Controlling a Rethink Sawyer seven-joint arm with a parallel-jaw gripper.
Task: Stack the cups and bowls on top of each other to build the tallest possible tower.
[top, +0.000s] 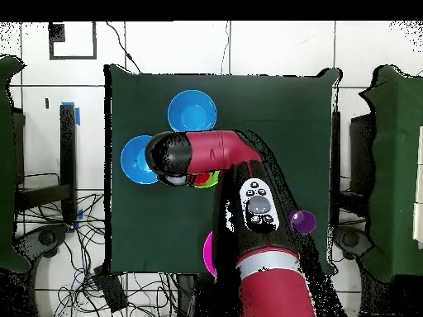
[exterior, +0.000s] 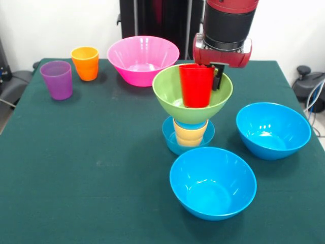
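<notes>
The red and black arm (exterior: 227,25) drops in at top centre of the front view, its gripper (exterior: 205,76) closed around the red cup (exterior: 196,84), which sits inside the green bowl (exterior: 192,96). The green table (exterior: 86,168) fills the frame; white walls stand behind. The pink bowl (exterior: 143,59) sits at upper centre-left. Two large blue bowls lie at right (exterior: 273,130) and lower centre (exterior: 212,182). At the centre stands the tower (exterior: 191,114): small blue bowl (exterior: 172,140), yellow-orange cup (exterior: 190,134), green bowl. The purple cup (exterior: 57,79) and the orange cup (exterior: 85,63) stand at upper left.
</notes>
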